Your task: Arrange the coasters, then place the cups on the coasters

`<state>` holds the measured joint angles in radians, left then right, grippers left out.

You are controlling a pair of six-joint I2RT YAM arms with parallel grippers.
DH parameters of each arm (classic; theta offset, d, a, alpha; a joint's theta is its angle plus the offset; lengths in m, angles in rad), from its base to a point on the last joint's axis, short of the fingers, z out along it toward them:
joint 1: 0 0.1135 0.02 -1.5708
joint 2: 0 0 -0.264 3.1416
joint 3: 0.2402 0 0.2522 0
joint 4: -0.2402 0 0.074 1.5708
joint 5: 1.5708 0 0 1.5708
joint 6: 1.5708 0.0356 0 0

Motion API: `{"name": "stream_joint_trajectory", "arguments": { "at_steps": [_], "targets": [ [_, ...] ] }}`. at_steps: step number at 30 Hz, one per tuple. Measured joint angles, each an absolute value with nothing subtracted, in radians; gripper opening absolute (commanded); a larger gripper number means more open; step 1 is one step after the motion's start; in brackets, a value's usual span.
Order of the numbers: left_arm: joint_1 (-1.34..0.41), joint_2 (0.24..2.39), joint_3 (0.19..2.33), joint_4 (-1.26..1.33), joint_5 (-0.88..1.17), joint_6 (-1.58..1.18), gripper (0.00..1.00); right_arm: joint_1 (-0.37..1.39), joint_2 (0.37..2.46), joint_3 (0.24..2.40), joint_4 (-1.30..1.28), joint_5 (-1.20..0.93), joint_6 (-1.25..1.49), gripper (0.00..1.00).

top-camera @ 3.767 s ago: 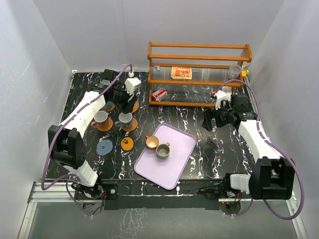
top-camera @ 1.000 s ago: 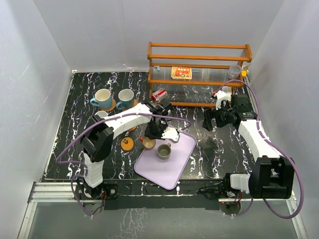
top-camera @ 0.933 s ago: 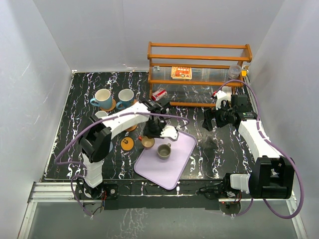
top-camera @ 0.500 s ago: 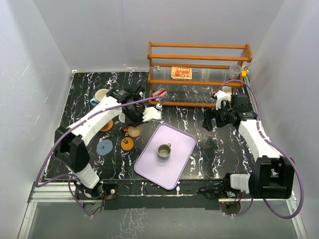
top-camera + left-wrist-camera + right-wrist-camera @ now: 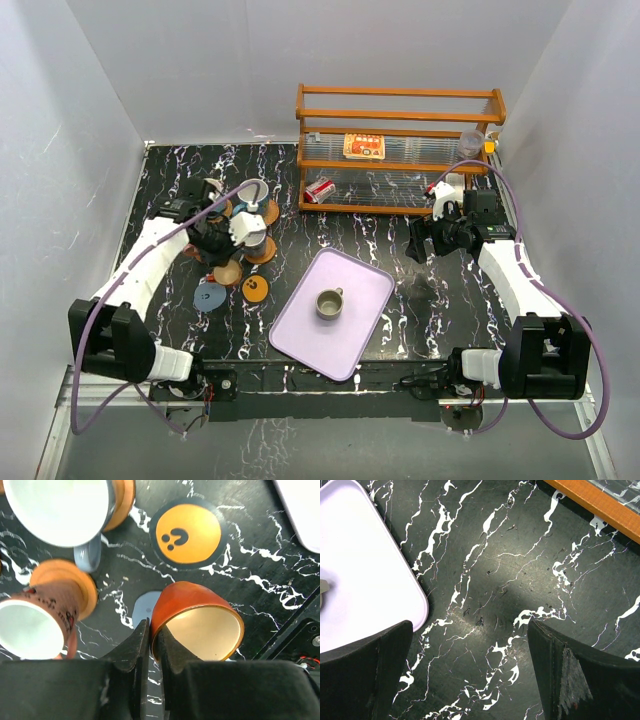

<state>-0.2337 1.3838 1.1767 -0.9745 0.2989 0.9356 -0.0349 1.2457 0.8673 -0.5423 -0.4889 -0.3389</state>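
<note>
My left gripper is shut on the rim of the small cup with the orange outside, one finger inside the wall and one outside. In the top view the cup hangs at the table's left. A grey-blue coaster lies partly under it, and an orange coaster with black dots lies just beyond. A pink cup stands on a plain orange coaster. A pale cup stands on another coaster. An olive-grey cup sits on the lilac tray. My right gripper is open over bare table.
A wooden rack stands at the back right with a printed packet on its shelf. A small red-and-white can lies by its left foot. The tray's corner reaches under my right gripper's left finger.
My left arm has carried the small orange cup off the tray and swung left to above the grey-blue coaster. The right arm has not moved.
</note>
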Motion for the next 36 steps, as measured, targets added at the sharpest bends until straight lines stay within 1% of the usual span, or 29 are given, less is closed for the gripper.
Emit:
{"name": "stream_joint_trajectory", "arguments": {
  "at_steps": [6,13,23,36],
  "targets": [
    [-0.058,1.375,1.117,-0.952,0.350,0.955,0.00,-0.035,1.246,0.867,-0.542,-0.489,-0.339,0.98],
    [0.092,1.468,1.099,-0.926,0.394,0.981,0.00,-0.035,1.246,0.867,-0.542,-0.488,-0.339,0.98],
    [0.161,1.516,1.076,-0.933,0.408,0.999,0.00,-0.035,1.246,0.867,-0.542,-0.488,-0.340,0.98],
    [0.182,1.523,1.032,-0.917,0.402,0.995,0.00,-0.035,1.248,0.867,-0.542,-0.488,-0.340,0.98]
  ]
}}
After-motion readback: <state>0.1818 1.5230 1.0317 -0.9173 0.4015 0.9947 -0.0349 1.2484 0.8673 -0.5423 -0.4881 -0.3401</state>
